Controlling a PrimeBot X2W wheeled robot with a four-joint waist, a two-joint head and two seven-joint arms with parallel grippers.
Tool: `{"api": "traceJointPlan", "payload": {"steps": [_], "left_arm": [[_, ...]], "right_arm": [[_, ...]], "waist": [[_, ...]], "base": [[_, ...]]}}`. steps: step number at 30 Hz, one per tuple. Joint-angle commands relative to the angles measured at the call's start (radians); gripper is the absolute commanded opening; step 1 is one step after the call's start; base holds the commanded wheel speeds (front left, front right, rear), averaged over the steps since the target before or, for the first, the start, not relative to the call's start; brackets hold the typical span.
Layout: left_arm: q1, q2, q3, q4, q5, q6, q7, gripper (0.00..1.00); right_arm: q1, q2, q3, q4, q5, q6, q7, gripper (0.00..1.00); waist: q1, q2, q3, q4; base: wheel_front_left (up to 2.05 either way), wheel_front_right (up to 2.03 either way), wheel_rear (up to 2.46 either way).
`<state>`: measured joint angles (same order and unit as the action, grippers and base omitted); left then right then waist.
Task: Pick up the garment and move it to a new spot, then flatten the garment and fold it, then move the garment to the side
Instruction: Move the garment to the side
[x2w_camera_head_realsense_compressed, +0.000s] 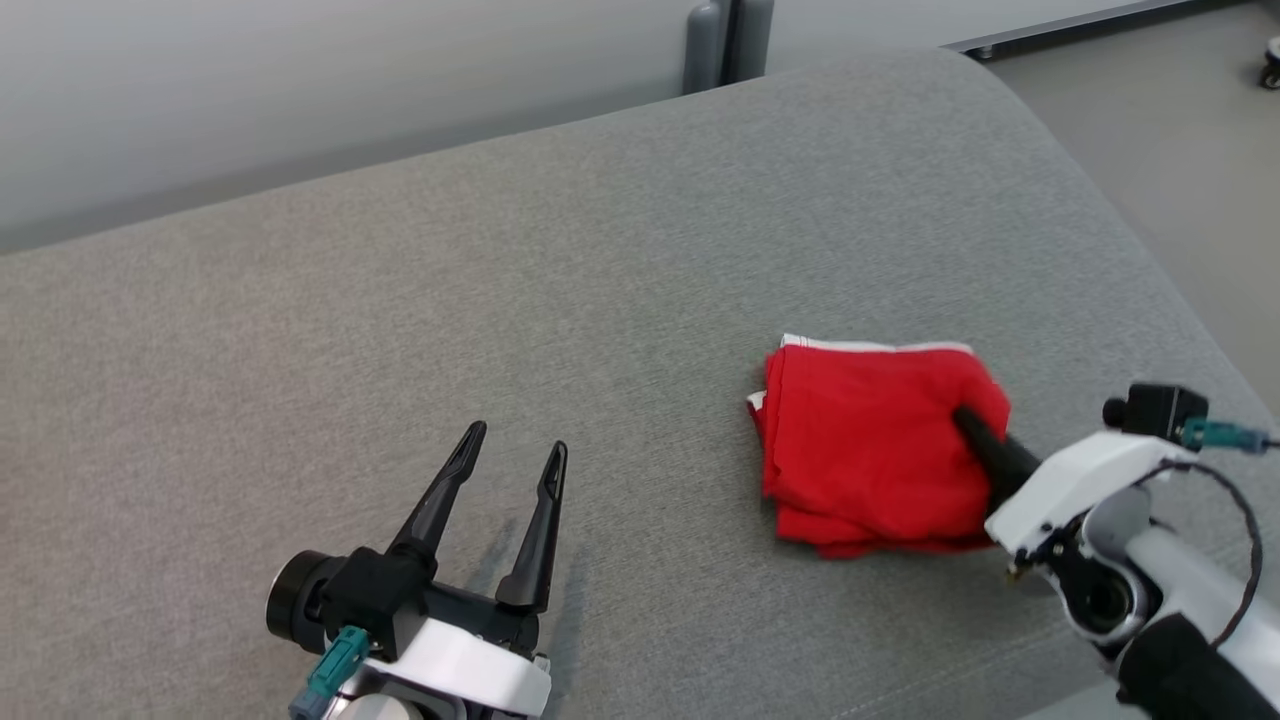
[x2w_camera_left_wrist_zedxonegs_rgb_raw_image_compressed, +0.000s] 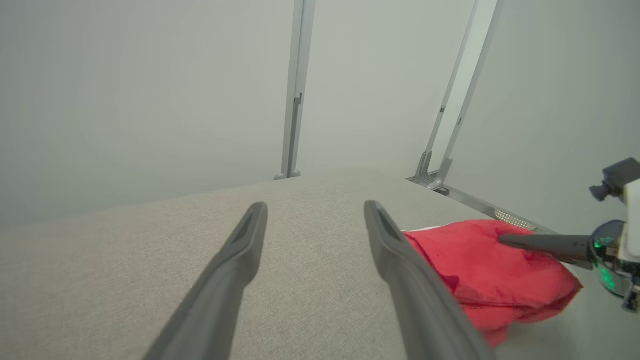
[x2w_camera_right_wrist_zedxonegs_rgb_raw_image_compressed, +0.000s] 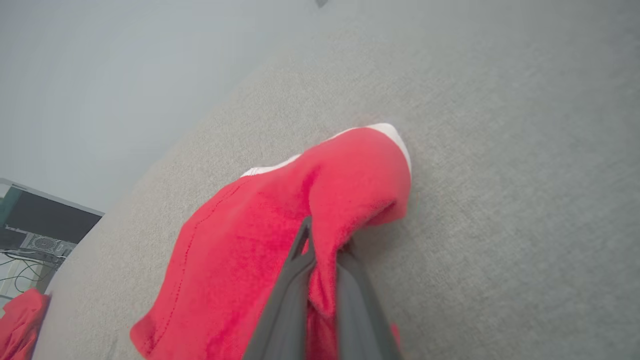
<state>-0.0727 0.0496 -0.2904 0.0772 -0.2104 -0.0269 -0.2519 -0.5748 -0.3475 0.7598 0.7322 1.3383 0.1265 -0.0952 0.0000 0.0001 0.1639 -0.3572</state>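
We see one garment (x2w_camera_head_realsense_compressed: 870, 450), a soft red knit with a thin white trim along its upper edge, folded into a rough, thick square. It lies at the lower right of the head view on a padded surface (x2w_camera_head_realsense_compressed: 600, 250) covered in grey, finely woven fabric, with a rounded corner at the upper right.

We count two grippers, each with two long, dark, tapering fingers. The right gripper (x2w_camera_head_realsense_compressed: 968, 420) comes in from the lower right and is clenched on the garment's right edge. In the right wrist view its fingers (x2w_camera_right_wrist_zedxonegs_rgb_raw_image_compressed: 295, 270) pinch a fold of the red cloth (x2w_camera_right_wrist_zedxonegs_rgb_raw_image_compressed: 240, 250) between them, and that fold is lifted into a hump above the grey fabric.

The left gripper (x2w_camera_head_realsense_compressed: 518, 442) sits at the lower left of the head view. It is spread wide, holds nothing, and is well apart from the garment. In the left wrist view the gap between its fingers (x2w_camera_left_wrist_zedxonegs_rgb_raw_image_compressed: 316, 207) frames bare grey fabric, and the garment (x2w_camera_left_wrist_zedxonegs_rgb_raw_image_compressed: 500, 280) lies at the right.

At the lower left edge of the right wrist view we see one more piece of red cloth (x2w_camera_right_wrist_zedxonegs_rgb_raw_image_compressed: 15, 320), off the surface.
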Motion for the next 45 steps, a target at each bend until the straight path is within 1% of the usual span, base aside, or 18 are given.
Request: {"api": "traceJointPlan", "payload": {"steps": [1, 8, 11, 16, 19, 25, 28, 31, 37, 40, 45], "left_arm": [[-0.045, 0.001, 0.027, -0.024, 0.012, -0.008, -0.01, 1.0], [-0.077, 0.002, 0.03, -0.033, 0.035, -0.013, -0.01, 1.0], [-0.091, 0.005, 0.027, -0.035, 0.046, -0.019, -0.01, 1.0], [-0.126, 0.006, 0.016, -0.034, 0.059, -0.029, -0.01, 1.0], [-0.169, 0.005, -0.01, -0.036, 0.069, -0.039, -0.01, 1.0], [-0.207, 0.009, -0.027, -0.047, 0.082, -0.044, -0.01, 1.0], [-0.222, 0.01, -0.037, -0.05, 0.087, -0.046, -0.01, 1.0], [-0.231, 0.01, -0.047, -0.047, 0.09, -0.048, -0.01, 1.0], [-0.243, 0.023, -0.051, -0.049, 0.095, -0.045, -0.003, 1.0], [-0.248, 0.028, -0.052, -0.051, 0.096, -0.045, 0.001, 1.0], [-0.254, 0.037, -0.059, -0.058, 0.097, -0.046, 0.01, 1.0]], "right_arm": [[-0.031, -0.018, 0.008, -0.013, 0.003, 0.004, -0.019, 0.0], [-0.191, -0.057, -0.02, 0.011, 0.011, 0.004, -0.042, 0.0], [-0.28, -0.075, -0.022, 0.053, -0.011, 0.004, -0.055, 0.0], [-0.431, -0.083, -0.03, 0.118, -0.02, 0.004, -0.056, 0.0], [-0.56, -0.12, -0.043, 0.185, -0.023, 0.004, -0.063, 0.0], [-0.672, -0.176, -0.077, 0.266, -0.01, 0.004, -0.094, 0.0], [-0.698, -0.194, -0.1, 0.318, 0.0, 0.004, -0.12, 0.0], [-0.694, -0.198, -0.118, 0.384, 0.008, 0.004, -0.141, 0.0], [-0.662, -0.195, -0.134, 0.521, -0.013, 0.004, -0.163, 0.0], [-0.648, -0.197, -0.145, 0.542, -0.026, 0.004, -0.165, 0.0], [-0.611, -0.229, -0.227, 0.557, -0.078, 0.004, -0.166, 0.0]], "waist": [[0.0, -0.0001, 0.016, 0.017], [0.0, -0.0001, 0.095, 0.076], [0.0, -0.0001, 0.131, 0.099], [0.0, -0.0001, 0.196, 0.142], [0.0, -0.0001, 0.261, 0.195], [0.0, -0.0001, 0.338, 0.246], [0.0, -0.0001, 0.367, 0.26], [0.0, -0.0001, 0.377, 0.262], [0.0, -0.0001, 0.39, 0.237], [0.0, -0.0001, 0.393, 0.223], [0.0, -0.0001, 0.399, 0.196]], "base": [[0.0, 0.0, 0.0], [0.0, 0.0, 0.0], [0.0, 0.0, 0.0], [0.0, 0.0, 0.0], [0.0, 0.0, 0.0], [0.0, 0.0, 0.0], [0.0, 0.0, 0.0], [0.0, 0.0, 0.0], [0.0, 0.0, 0.0], [0.0, 0.0, 0.0], [0.0, 0.0, 0.0]]}}
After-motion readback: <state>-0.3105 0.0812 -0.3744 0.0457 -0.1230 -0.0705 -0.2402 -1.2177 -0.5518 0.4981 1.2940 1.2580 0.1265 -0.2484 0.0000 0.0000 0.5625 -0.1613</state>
